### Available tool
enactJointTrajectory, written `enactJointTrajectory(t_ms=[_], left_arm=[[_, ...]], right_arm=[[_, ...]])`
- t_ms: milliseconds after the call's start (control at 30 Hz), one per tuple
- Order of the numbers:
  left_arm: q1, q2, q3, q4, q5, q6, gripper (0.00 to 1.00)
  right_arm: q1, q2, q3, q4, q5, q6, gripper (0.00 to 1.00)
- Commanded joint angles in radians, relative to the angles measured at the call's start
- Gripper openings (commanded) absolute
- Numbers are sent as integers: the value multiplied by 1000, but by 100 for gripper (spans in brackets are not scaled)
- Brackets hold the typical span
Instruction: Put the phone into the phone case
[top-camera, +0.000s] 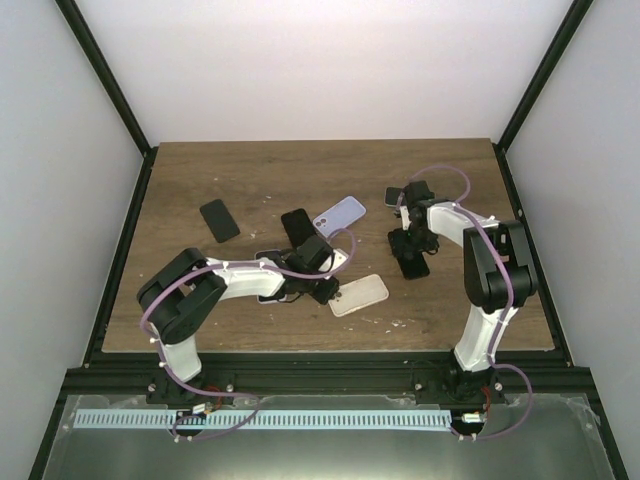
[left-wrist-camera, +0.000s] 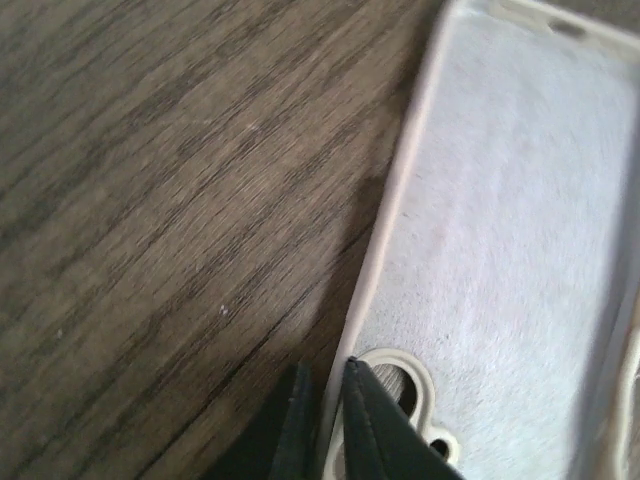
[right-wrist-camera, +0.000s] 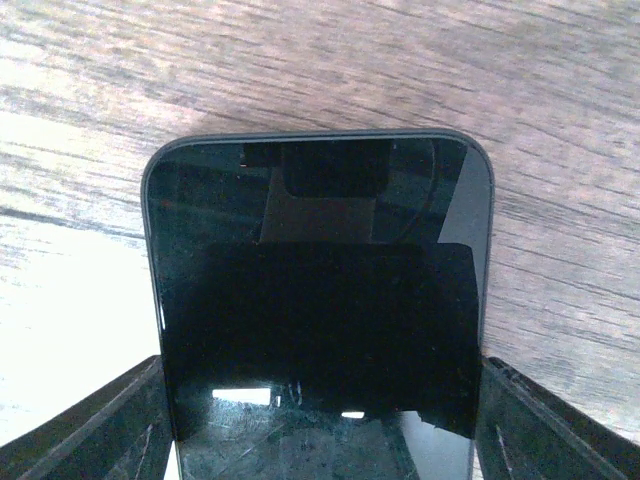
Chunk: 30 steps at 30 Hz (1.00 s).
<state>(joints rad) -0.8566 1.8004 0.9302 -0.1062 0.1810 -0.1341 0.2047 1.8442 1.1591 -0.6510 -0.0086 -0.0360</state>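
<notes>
1. Far left of the wooden table (top-camera: 200, 300): I see a dark phone (top-camera: 218, 220) lying flat, well apart from both arms.

2. Left arm: it reaches in towards the table centre. The left gripper (top-camera: 322, 288) sits at the near-left end of the cream phone case (top-camera: 358, 295). The case lies open side up with its pale lining showing.
   - In the left wrist view, the two black fingers (left-wrist-camera: 372, 425) stand close together. The side wall of the case (left-wrist-camera: 520, 250) runs between them, right beside the camera cut-out.
   - State: jaws pinched on the rim of the case. The case rests on the wood.

3. Centre, beyond the left wrist: a second dark phone (top-camera: 295, 222) lies just beside a lavender case (top-camera: 342, 211). Neither gripper touches either one.

4. Right arm: it folds back in from the right. The right gripper (top-camera: 409, 246) points down over the black phone (top-camera: 410, 262), which is well apart from the cream phone case.
   - In the right wrist view, the black phone (right-wrist-camera: 320, 300) lies screen up, with its notch end pointing away from the wrist. One finger (right-wrist-camera: 85, 430) stands against each long edge.
   - State: jaws set wide, closed across the width of the phone.
   - I cannot tell whether the phone is lifted off the table.

5. Task status: the phone is not in the case.
</notes>
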Motion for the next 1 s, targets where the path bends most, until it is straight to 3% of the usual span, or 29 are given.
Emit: enactJointTrajectory(t_ms=[0,100,367,467,567,700,867,967], left_arm=[[-4,0,-9,-26,-35,-18,7],[-4,-17,-4,-66,-57,-61,0],[-4,-48,11,-180,-180,-352,0],[-4,-61,-36,-108,-93,-475,0],[-3,-58,-65,-49,18,-585,16],[-3,-56,-120,111,195,-708,28],[-4,-16,-152,296,354,-791,30],[-4,-7,-159,330,377,-801,30]], right_arm=[[3,66,25,-60,-25,100,63],[2,82,28,-61,-39,131,62],[2,18,19,3,-139,226,59],[3,6,0,28,-191,245,58],[5,-26,-33,50,-201,258,57],[6,-86,-77,82,-219,285,55],[21,-155,-121,116,-260,331,53],[49,-192,-120,109,-266,352,53]])
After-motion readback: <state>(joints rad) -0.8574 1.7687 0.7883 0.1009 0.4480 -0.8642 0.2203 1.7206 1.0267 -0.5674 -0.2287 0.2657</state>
